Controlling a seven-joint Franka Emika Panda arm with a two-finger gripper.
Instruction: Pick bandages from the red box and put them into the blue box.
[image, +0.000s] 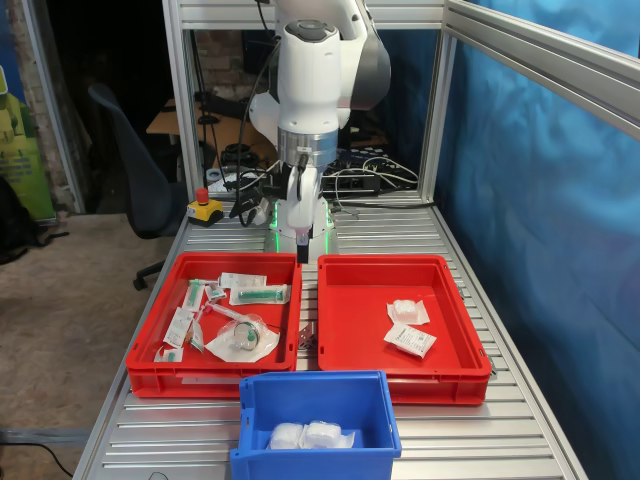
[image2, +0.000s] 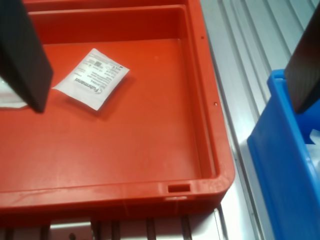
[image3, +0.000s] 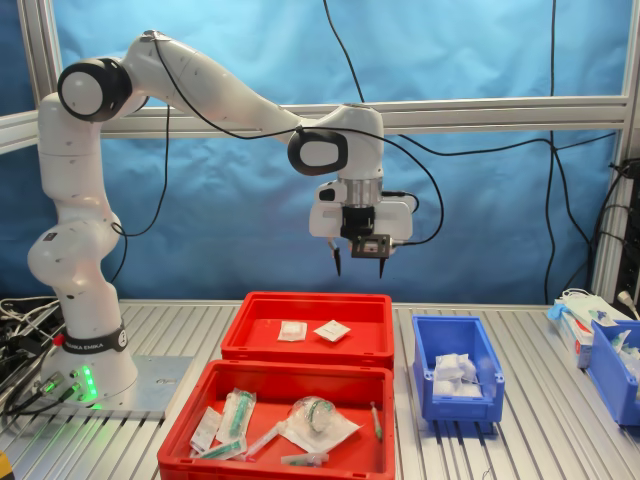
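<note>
Your gripper (image3: 359, 268) hangs open and empty high above the red box (image3: 305, 345), so drop toward the flat bandage (image2: 91, 78) lying askew on its floor, away from the blue box (image3: 456, 394).

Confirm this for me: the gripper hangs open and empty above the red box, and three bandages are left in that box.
Not quite: two bandages are left in the red box, not three. The first exterior view shows a puffy packet and a flat one. The rest holds: the gripper hangs open and empty above it.
</note>
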